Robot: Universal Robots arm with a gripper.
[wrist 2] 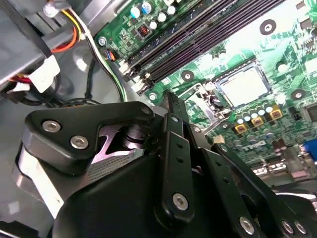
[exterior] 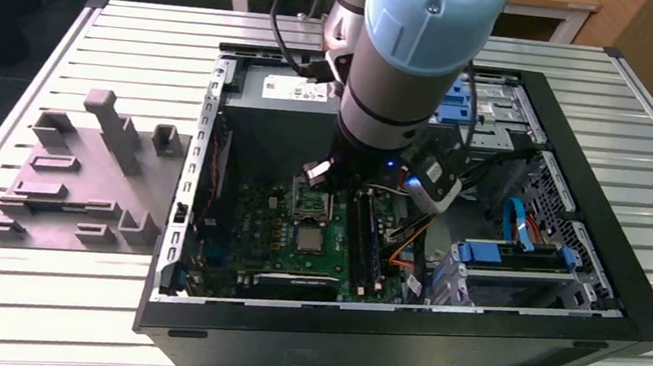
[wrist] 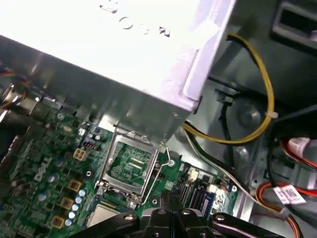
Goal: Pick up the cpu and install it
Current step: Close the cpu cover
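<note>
In an open computer case (exterior: 606,294), a green motherboard (exterior: 260,231) lies flat. A pale silvery square that looks like the cpu (wrist 2: 245,85) sits in the socket, also seen in the first wrist view (wrist: 105,216) and the exterior view (exterior: 311,239). The socket's metal frame (wrist: 130,166) is swung open beside it. My gripper (wrist 2: 169,97) hovers just above the board near the open frame, a short way from the cpu. Its dark fingertips (wrist: 171,198) are pressed together, and I see nothing between them.
The arm (exterior: 418,65) reaches down into the case. A pale power supply box (wrist: 124,54) stands close to the open frame. Black memory slots (wrist 2: 198,39) run along the socket. Yellow and orange cables (wrist: 265,99) and blue drive brackets (exterior: 513,257) crowd one side. A grey tray (exterior: 78,180) lies outside the case.
</note>
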